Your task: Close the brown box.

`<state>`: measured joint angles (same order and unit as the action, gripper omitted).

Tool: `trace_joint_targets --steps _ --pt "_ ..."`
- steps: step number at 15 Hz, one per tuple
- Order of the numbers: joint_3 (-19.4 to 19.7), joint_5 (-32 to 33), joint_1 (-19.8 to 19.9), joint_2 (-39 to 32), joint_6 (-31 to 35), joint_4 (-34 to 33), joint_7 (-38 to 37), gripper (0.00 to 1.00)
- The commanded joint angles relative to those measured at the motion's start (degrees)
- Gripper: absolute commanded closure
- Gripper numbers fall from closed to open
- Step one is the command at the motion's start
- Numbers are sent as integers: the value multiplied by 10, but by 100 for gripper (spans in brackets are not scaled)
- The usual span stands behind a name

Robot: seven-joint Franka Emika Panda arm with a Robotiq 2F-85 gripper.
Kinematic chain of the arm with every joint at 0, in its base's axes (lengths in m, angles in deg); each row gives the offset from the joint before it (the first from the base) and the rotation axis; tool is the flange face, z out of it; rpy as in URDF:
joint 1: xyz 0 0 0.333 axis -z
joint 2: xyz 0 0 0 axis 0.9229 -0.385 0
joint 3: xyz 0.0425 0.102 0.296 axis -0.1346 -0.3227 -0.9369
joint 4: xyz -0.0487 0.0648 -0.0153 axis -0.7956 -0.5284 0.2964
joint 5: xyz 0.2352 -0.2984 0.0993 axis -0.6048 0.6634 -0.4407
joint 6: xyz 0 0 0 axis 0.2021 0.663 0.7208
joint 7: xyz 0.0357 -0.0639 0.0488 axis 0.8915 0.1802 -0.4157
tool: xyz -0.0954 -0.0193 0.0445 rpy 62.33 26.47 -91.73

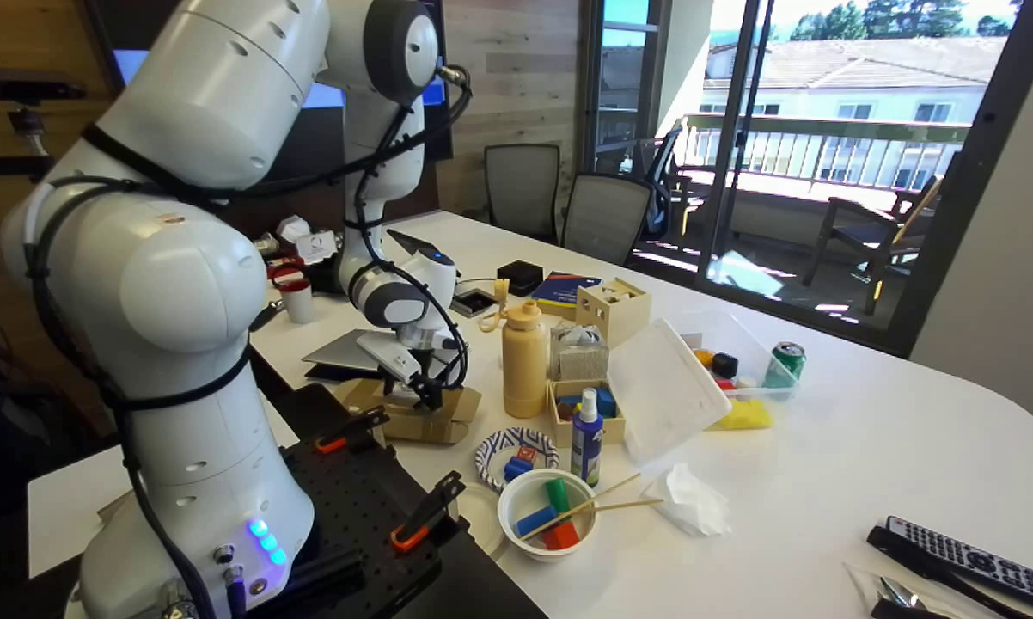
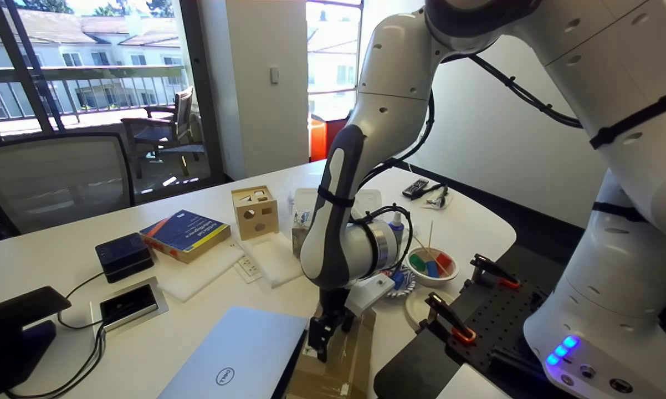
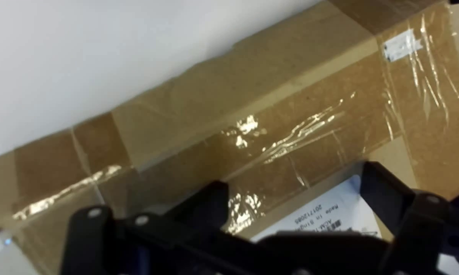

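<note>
The brown box (image 1: 418,425) is a low cardboard box with shiny tape, on the table beside the laptop. It also shows in an exterior view (image 2: 360,354), partly hidden by the gripper, and fills much of the wrist view (image 3: 309,126). A small flap (image 1: 463,417) sticks out at one end. My gripper (image 1: 413,397) points down just over the box, and shows so in an exterior view (image 2: 334,339). In the wrist view the gripper (image 3: 295,187) has its fingers wide apart, nothing held between them. A printed white label (image 3: 321,214) shows between the fingers. Contact with the box is unclear.
A silver laptop (image 2: 244,349) lies right along the box; it also shows in an exterior view (image 1: 338,348). A tall yellow bottle (image 1: 525,370) stands close by. A patterned plate (image 1: 486,456), a white bowl (image 1: 529,550) and a black clamp (image 1: 357,427) are near.
</note>
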<state>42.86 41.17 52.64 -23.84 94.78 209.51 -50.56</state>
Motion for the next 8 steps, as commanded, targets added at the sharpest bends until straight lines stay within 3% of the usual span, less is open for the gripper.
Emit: trace_joint_targets --steps 1,8 --pt "10 95 4 -40 4 -14 -102 0" --pt "35 182 -4 -107 1 -32 -200 0"
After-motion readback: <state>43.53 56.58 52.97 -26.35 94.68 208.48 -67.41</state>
